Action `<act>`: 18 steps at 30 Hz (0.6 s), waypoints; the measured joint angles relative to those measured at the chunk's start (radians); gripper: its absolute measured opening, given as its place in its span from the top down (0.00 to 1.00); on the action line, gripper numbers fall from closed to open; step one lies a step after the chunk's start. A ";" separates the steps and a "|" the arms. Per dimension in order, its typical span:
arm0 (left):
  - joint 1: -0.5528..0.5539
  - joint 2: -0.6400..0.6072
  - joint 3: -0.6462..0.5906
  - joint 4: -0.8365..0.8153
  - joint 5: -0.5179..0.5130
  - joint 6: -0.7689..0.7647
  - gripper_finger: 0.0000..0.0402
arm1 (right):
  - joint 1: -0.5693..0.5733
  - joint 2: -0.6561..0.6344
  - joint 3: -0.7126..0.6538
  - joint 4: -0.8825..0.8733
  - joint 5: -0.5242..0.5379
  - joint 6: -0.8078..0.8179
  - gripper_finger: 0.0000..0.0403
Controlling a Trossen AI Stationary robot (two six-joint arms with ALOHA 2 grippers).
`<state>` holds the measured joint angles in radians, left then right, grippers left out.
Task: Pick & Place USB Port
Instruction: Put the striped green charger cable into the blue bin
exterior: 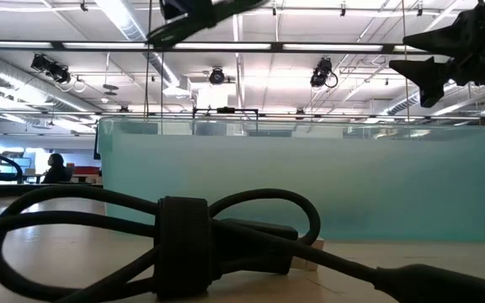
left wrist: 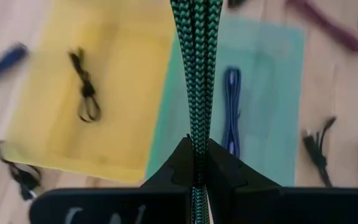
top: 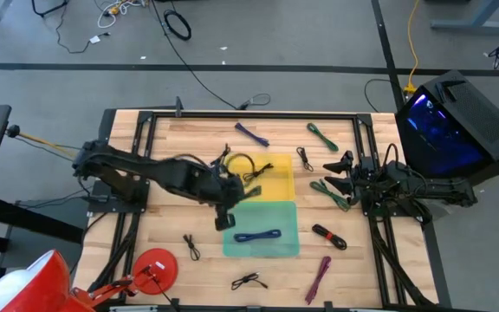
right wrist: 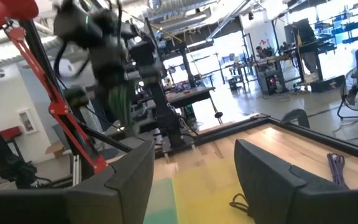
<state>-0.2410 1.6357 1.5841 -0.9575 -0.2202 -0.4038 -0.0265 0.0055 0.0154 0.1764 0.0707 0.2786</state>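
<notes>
A green-and-black braided cable (left wrist: 196,74) is bundled into several strands. My left gripper (left wrist: 196,163) is shut on it above the table's middle (top: 235,196), over the seam between the yellow bin (top: 275,178) and the teal bin (top: 267,247). The right wrist view shows the bundle (right wrist: 120,99) hanging below that gripper. A black cable (left wrist: 86,93) lies in the yellow bin, a blue cable (left wrist: 231,106) in the teal one. My right gripper (top: 334,173) waits at the table's right side, open and empty (right wrist: 191,180). My left gripper pinches the braided bundle (left wrist: 196,146) between its two fingers, several strands side by side. The fingers slant downward from the table's left. The bundle hangs below them, lifted clear of the bins; which part of its length is gripped, I cannot tell.
Loose cables lie around the bins: purple (top: 251,133) and green (top: 321,136) at the far side, red-and-black (top: 328,236) and magenta (top: 319,279) near right, black (top: 191,247) near left. A red lamp (top: 154,267) stands at the near-left corner. A black cable (exterior: 183,244) fills the low view's foreground.
</notes>
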 joint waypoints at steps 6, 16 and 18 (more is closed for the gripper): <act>0.002 0.126 0.000 0.073 0.094 0.053 0.95 | 0.000 0.000 0.000 0.004 0.000 0.000 0.45; -0.038 0.325 0.196 0.059 0.152 0.153 0.95 | 0.000 0.000 0.000 -0.001 0.000 0.000 0.45; -0.040 0.365 0.244 -0.006 0.131 0.174 0.95 | 0.000 0.000 0.000 -0.001 -0.002 0.000 0.45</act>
<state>-0.2811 2.0003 1.8281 -0.9633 -0.0893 -0.2293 -0.0265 0.0055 0.0154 0.1753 0.0684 0.2787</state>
